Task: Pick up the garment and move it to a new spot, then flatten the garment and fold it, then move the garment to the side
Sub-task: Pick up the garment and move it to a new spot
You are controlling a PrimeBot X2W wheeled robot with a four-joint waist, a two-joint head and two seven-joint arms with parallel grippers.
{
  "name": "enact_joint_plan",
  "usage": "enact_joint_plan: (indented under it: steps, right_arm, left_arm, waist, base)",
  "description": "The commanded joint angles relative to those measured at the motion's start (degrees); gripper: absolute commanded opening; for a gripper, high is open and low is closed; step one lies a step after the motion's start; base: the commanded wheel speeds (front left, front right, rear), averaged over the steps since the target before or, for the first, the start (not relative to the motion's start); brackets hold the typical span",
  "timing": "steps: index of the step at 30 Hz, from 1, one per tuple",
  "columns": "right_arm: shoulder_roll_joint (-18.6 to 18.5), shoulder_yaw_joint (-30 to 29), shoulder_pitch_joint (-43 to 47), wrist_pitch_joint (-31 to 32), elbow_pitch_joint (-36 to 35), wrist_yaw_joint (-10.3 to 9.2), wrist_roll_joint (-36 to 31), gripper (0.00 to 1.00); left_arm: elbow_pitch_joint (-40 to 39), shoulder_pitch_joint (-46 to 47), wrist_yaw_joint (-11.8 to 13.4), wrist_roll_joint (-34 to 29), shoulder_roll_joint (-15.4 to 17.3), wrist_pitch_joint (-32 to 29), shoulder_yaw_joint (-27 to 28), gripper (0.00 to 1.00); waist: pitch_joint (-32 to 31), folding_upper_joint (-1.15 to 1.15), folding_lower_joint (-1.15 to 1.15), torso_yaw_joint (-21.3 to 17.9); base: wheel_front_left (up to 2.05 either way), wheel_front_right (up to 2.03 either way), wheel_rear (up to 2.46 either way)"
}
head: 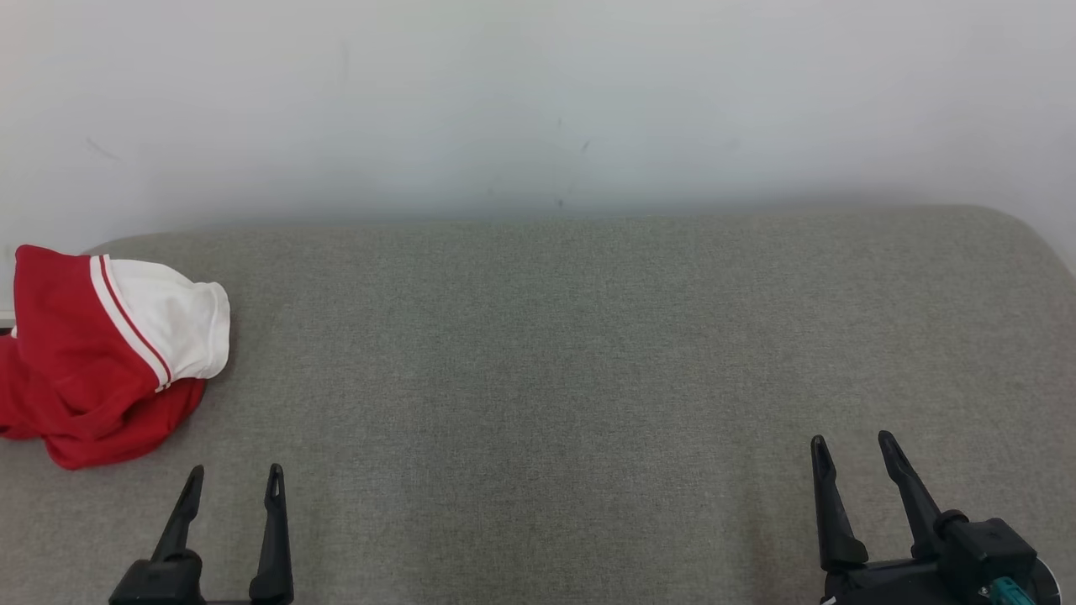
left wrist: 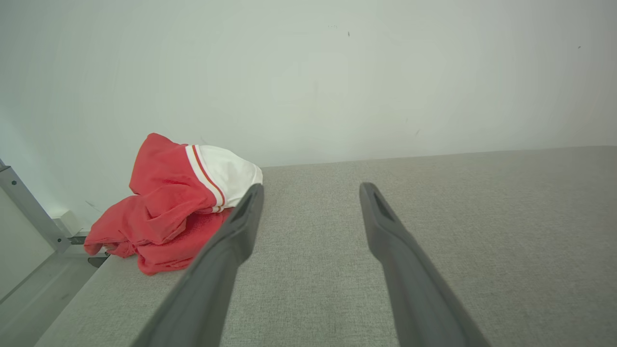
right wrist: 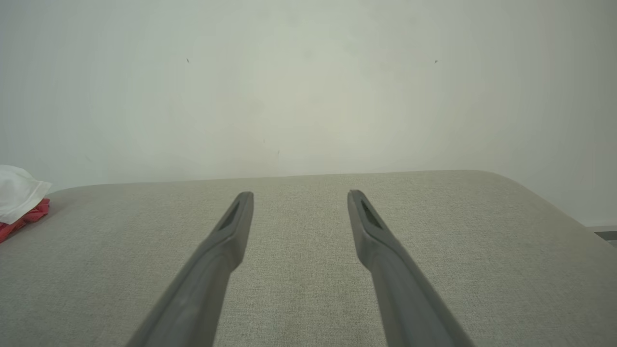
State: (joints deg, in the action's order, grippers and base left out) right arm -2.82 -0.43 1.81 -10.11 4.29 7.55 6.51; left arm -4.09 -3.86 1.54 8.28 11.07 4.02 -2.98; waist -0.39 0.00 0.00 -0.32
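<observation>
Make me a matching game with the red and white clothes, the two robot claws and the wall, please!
Things:
1. garment
2. left gripper
3. right gripper
4. wall

Descriptions:
a. open, at the lower right of the head view
b. plain white, behind the grey surface
c. crumpled, red and white, at the surface's far left
d. open, at the lower left of the head view, close to the crumpled heap

Pairs: 1-c, 2-d, 3-a, 4-b.
</observation>
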Motion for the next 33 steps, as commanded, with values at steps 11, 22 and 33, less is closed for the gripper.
enact_joint_plan:
  steps: [11,22,33]
  right_arm:
    - [-0.1,0.1,0.8,0.3,-0.4,-0.12,1.6,1.0]
    - [-0.1,0.1,1.1,-0.1,0.0,-0.12,2.3,1.0]
    - [-0.1,0.7,0.9,0.0,0.4,-0.12,2.6,1.0]
  left_arm:
    - [0.3,0.1,1.0,0.5,0.4,-0.3,-0.2,1.0]
    - [-0.1,-0.4,2.1,0.7,0.6,-0.3,-0.1,1.0]
    - [-0.1,-0.8,3.0,1.3,0.7,0.2,0.4,1.0]
  waist:
    - [0.0,0.0,0.0,4.4]
    - [0.2,0.0,0.0,12.9]
    - [0.5,0.0,0.0,19.6]
  base:
    - [0.0,0.0,0.0]
    - [0.0,0.0,0.0]
    - [0.0,0.0,0.0]
